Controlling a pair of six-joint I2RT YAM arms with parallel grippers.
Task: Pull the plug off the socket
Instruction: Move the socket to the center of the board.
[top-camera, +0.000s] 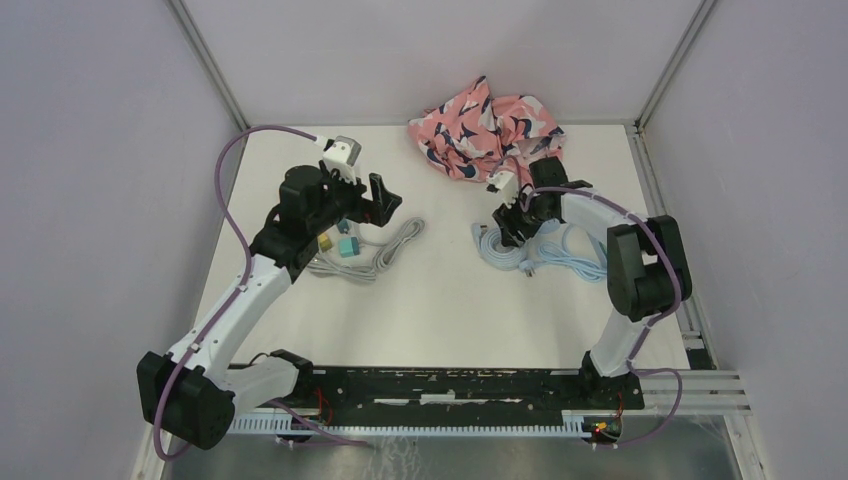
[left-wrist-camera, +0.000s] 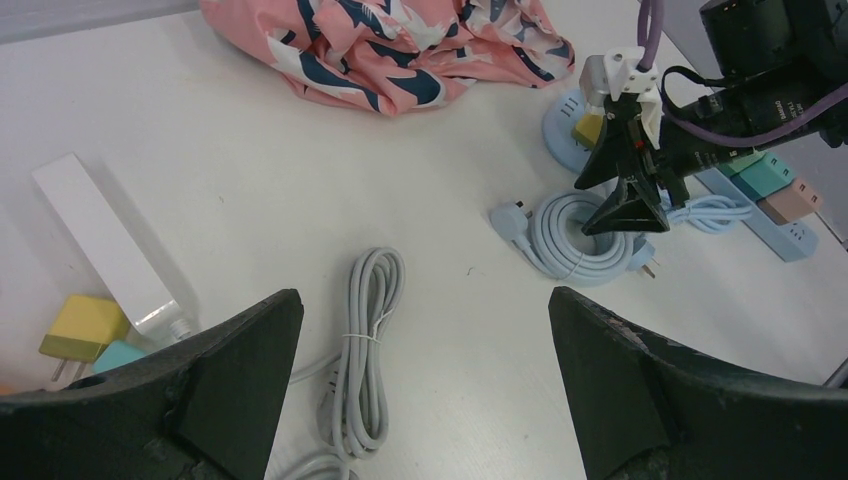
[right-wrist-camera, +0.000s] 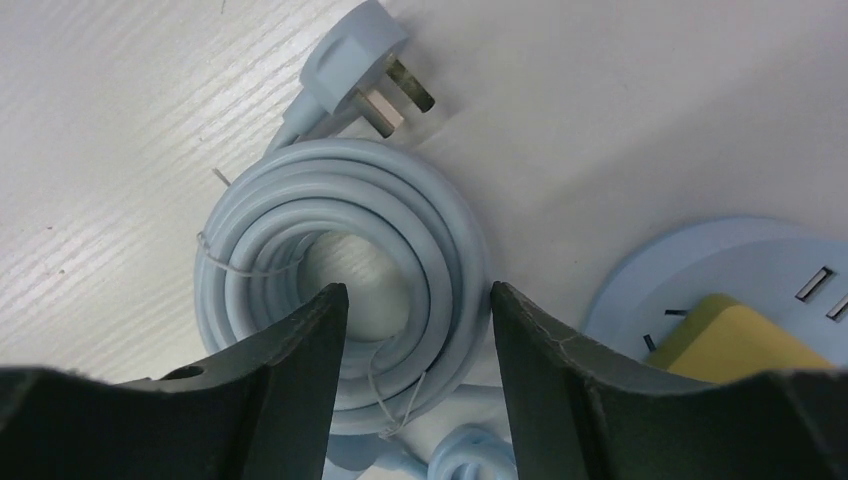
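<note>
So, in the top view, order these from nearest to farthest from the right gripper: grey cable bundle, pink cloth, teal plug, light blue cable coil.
1. Light blue cable coil, directly under the right gripper.
2. Pink cloth, behind it at the far edge.
3. Grey cable bundle, to its left.
4. Teal plug, farther left still.

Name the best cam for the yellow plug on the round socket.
Right wrist: yellow plug fills the corner, seated on the round blue socket, partly cropped. Left wrist shows it small, beside the right gripper. Top external: hidden by the right arm.
</note>
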